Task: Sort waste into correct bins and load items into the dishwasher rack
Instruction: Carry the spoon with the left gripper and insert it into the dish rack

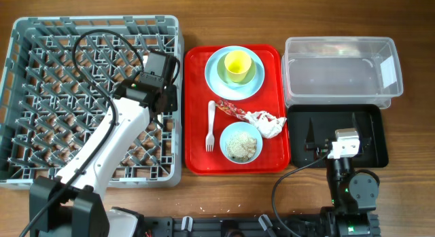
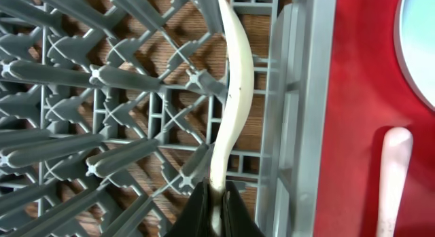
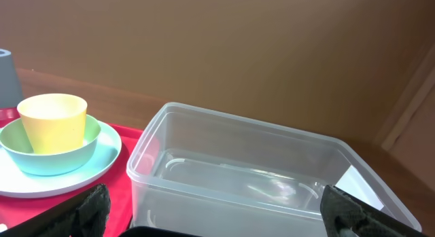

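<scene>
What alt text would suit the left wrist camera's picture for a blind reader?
The left gripper pinches a curved white plastic spoon over the grey plastic dishwasher rack. At the picture's right lies a red tray holding a white plastic fork.

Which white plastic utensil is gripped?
The white plastic spoon, pinched by the left gripper above the grey dishwasher rack; the white plastic fork lies on the red tray.

Grey lattice rack [image 1: 95,22], red tray [image 1: 197,149], pale blue plate [image 1: 216,84], yellow cup [image 1: 238,64], white spoon [image 2: 238,81], black bin [image 1: 370,121], clear tub [image 1: 333,70].
</scene>
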Available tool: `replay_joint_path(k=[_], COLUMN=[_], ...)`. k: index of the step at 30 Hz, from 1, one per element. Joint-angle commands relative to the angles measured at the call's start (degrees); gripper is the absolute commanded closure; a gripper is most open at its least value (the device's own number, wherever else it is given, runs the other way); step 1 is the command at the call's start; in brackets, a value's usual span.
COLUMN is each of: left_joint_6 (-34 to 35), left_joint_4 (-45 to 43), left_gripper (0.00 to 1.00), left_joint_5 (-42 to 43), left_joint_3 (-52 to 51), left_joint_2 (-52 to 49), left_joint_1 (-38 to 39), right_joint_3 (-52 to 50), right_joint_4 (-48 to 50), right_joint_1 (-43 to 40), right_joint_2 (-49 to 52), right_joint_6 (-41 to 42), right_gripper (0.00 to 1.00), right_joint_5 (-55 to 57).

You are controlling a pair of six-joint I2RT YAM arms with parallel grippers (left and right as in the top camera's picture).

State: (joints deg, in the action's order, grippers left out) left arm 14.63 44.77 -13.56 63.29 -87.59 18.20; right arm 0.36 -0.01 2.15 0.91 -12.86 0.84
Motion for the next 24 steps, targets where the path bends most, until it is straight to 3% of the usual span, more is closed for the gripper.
replay_joint_path(k=[1, 14, 24], left_joint_6=[-0.70, -0.72, -0.76], left_joint_4=[-1.14, -6.45, -6.32], left_gripper=[0.96, 0.96, 0.85], left_joint_5=[1.16, 0.48, 0.37], left_joint_3=[-1.44, -6.58, -6.86], left_joint_2=[-0.61, -0.61, -0.61], left_joint_1=[-0.33, -0.37, -0.37], right_joint_3=[-0.07, -0.07, -0.07], right_joint_4=[0.35, 0.35, 0.35], right_joint_1=[-0.24, -0.24, -0.24], right_joint_2=[-0.11, -0.11, -0.11], right_joint_6=[0.98, 0.98, 0.96], right_gripper=[0.00, 0.00, 0.00], right_joint_5=[-0.94, -0.94, -0.94])
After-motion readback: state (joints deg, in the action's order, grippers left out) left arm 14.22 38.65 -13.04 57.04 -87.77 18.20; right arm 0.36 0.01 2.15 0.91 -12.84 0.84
